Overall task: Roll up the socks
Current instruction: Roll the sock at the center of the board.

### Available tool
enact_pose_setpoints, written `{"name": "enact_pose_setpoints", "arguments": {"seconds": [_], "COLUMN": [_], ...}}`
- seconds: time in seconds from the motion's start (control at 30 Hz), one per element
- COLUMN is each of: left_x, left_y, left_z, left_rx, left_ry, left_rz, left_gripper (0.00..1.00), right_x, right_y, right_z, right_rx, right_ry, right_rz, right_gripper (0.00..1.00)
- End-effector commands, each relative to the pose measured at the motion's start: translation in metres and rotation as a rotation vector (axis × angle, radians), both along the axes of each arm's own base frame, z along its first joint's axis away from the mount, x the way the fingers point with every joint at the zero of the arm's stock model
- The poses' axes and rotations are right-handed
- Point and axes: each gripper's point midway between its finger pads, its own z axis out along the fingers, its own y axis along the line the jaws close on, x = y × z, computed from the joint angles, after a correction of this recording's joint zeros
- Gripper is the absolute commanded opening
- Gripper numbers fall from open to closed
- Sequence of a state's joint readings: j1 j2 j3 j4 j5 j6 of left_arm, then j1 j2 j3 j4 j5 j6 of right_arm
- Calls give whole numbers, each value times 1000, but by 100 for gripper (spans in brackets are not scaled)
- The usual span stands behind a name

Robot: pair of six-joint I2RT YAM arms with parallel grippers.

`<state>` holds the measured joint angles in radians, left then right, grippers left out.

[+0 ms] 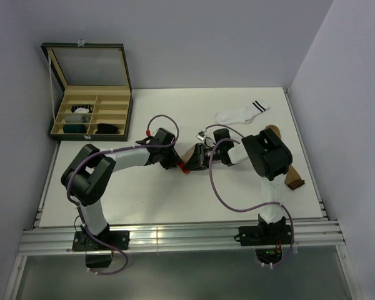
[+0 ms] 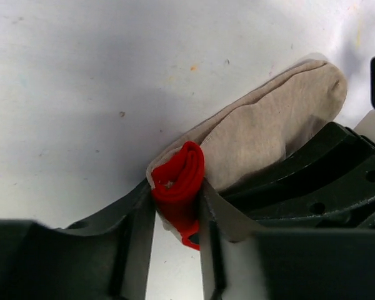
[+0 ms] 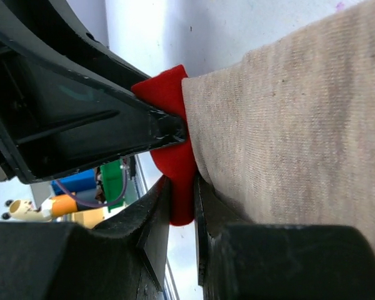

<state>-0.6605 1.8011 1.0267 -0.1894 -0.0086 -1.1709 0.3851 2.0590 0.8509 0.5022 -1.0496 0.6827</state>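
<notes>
**Beige sock: cuff roll started, both grippers on it**

Mid-table, the left gripper [image 2: 176, 206] has its jaws pressed against both sides of the red cuff [image 2: 182, 175], which is turned over into a loose fold. The right gripper [image 3: 181, 194] is pinched on the same cuff from the opposite side.

The beige sock [image 2: 269, 131] is soft, fine-ribbed knit. It lies flat and limp on the matte white table [image 1: 144, 194], toe pointing away.

Judgement: rolling has just begun. The next move calls for turning the fold toward the toe without losing tension.

A brown sock [image 1: 294, 178] lies partly under the right arm. Farther off are a white sock [image 1: 237, 114] with black stripes and an open compartmented box [image 1: 87, 135].
</notes>
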Motion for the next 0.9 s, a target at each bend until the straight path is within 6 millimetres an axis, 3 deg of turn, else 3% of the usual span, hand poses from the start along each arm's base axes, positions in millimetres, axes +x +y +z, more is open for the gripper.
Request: {"name": "enact_pose_setpoints", "arguments": {"seconds": [0.0,0.07,0.13,0.27,0.3,0.5,0.6,0.87], "left_x": [-4,-4,-4,-5,-4,-4,-3,-4], "left_y": [0,-1,0,1,1,3,2,1], "left_z": [-11,-12,-13,-14,-14,-13,-11,-9], "left_rx": [43,50,62,87,94,109,114,128], "left_ry": [23,21,18,18,13,6,-3,-12], "left_rz": [-27,-37,-47,-69,-73,-80,-91,-124], "left_gripper": [34,19,7,0,0,0,0,0], "right_x": [-3,-1,3,7,11,38,50,70], "right_y": [-17,-20,-23,-27,-28,-51,-60,-63], "right_z": [-29,-23,-16,-1,11,33,30,-4], "right_rx": [-158,-183,-216,-260,-258,-394,-468,-571], "right_ry": [11,-33,-79,-155,-183,-296,-301,-226], "right_rz": [-61,-67,-86,-115,-132,-290,-335,-350], "right_gripper": [2,9,21,37,38,39,38,32]}}
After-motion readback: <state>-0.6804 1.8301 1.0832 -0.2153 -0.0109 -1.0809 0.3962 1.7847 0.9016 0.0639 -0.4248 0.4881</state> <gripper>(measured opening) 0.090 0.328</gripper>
